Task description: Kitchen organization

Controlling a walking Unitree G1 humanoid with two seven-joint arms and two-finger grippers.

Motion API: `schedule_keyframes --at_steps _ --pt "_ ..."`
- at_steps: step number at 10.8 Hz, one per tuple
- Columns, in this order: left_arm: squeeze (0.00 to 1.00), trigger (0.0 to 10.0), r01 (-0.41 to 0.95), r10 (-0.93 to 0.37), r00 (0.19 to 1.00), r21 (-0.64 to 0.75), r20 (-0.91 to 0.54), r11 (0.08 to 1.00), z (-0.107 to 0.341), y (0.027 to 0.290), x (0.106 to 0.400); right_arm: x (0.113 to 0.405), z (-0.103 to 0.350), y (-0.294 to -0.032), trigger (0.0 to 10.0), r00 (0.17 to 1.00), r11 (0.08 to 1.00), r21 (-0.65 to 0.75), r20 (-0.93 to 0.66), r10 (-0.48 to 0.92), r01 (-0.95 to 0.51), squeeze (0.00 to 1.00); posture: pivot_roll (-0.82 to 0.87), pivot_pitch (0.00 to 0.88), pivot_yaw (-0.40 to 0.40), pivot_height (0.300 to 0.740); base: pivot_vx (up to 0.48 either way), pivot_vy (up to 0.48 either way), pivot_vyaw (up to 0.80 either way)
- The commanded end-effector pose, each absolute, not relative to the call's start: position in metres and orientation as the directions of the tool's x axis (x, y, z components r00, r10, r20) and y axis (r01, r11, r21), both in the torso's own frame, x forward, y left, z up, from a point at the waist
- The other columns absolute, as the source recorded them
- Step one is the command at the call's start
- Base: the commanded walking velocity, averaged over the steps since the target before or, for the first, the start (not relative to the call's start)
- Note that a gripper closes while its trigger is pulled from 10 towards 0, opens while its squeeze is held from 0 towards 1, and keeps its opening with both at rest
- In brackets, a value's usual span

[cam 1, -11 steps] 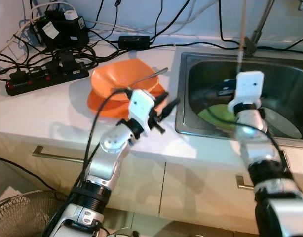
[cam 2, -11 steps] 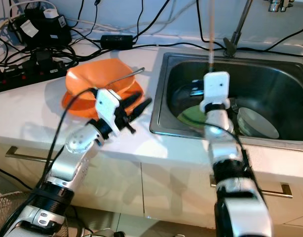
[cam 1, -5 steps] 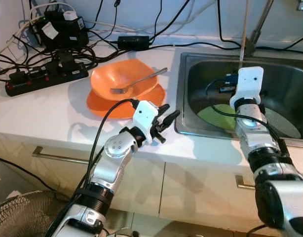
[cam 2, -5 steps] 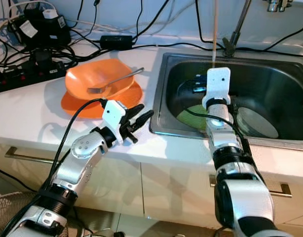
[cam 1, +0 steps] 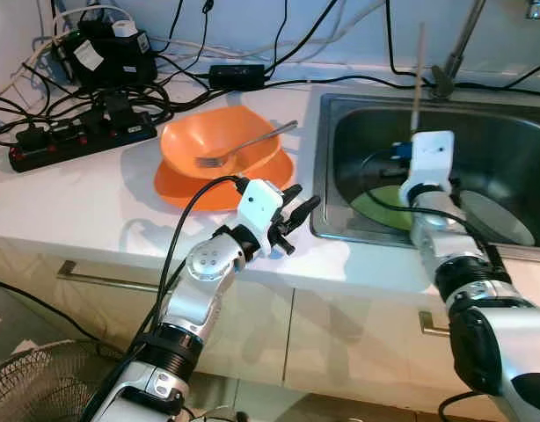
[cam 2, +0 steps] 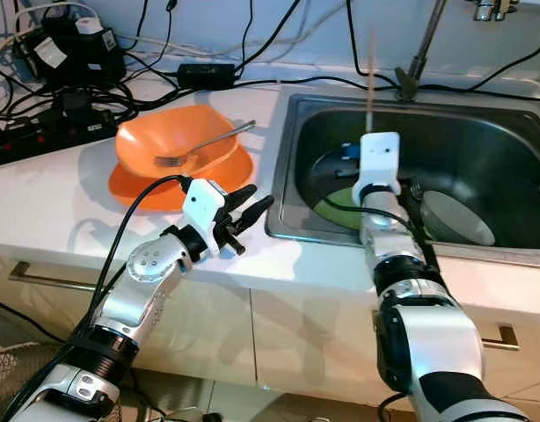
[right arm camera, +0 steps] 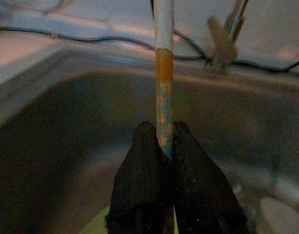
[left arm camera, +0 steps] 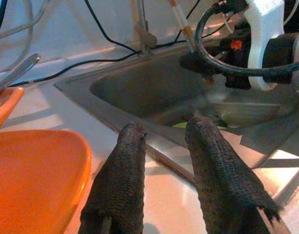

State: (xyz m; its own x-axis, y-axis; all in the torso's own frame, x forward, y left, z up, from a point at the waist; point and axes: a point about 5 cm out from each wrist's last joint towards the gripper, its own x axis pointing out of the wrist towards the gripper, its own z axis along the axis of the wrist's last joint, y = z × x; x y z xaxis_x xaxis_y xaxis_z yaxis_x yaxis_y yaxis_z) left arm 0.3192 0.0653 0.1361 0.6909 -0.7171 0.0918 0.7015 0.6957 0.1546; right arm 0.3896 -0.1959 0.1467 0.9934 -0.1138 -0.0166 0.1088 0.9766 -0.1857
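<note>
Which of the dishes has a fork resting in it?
The orange bowl on the counter, stacked on an orange plate. The green plate and pale dish down in the sink hold no fork.

Arms: 2, silver metal, black joint collars
Wrists: white camera housings, looping black cables
Fingers [left arm camera: 121, 185]: black, textured

My sink [cam 1: 327, 167] sits at the right of the frame, sunk into the counter [cam 1: 94, 193]. A plate [cam 1: 380, 207] and a bowl [cam 1: 503, 220] lie in it, the plate left of the bowl. At centre left, a bowl with a fork [cam 1: 248, 145] in it rests on a plate [cam 1: 178, 189]. A power strip [cam 1: 76, 141] and cables [cam 1: 103, 53] lie at upper left, behind them.

My left gripper [cam 1: 298, 214] hovers between the stacked plate and the sink rim. My right gripper [right arm camera: 159, 141] hangs over the sink, pinching a stick [right arm camera: 164, 63] that stands upright.
</note>
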Motion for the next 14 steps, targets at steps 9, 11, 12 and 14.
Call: schedule_keyframes --at_steps 9,11,12,14 --pt "0.00 10.0 0.712 -0.723 0.691 0.158 0.018 0.685 0.122 0.065 0.319 0.394 0.139 -0.194 10.0 0.974 0.986 -0.135 -0.191 -0.124 0.099 1.00 0.03 0.005 0.041 0.740 0.000 0.000 0.00" --pt "0.00 10.0 0.714 -0.725 0.688 0.159 0.014 0.681 0.120 0.064 0.318 0.395 0.143 -0.194 10.0 0.978 0.986 -0.130 -0.168 -0.125 0.104 1.00 0.03 0.000 0.042 0.740 0.000 0.000 0.00" --pt "0.00 10.0 0.717 -0.727 0.686 0.158 0.012 0.679 0.119 0.064 0.318 0.396 0.145 -0.194 10.0 0.980 0.987 -0.126 -0.161 -0.121 0.102 1.00 0.02 0.000 0.044 0.740 0.000 0.000 0.00" --pt "0.00 10.0 0.722 -0.732 0.681 0.157 0.012 0.674 0.118 0.062 0.316 0.397 0.151 -0.195 10.0 0.985 0.977 -0.181 -0.108 -0.135 0.114 0.00 0.02 0.000 0.046 0.740 0.000 0.000 0.00"
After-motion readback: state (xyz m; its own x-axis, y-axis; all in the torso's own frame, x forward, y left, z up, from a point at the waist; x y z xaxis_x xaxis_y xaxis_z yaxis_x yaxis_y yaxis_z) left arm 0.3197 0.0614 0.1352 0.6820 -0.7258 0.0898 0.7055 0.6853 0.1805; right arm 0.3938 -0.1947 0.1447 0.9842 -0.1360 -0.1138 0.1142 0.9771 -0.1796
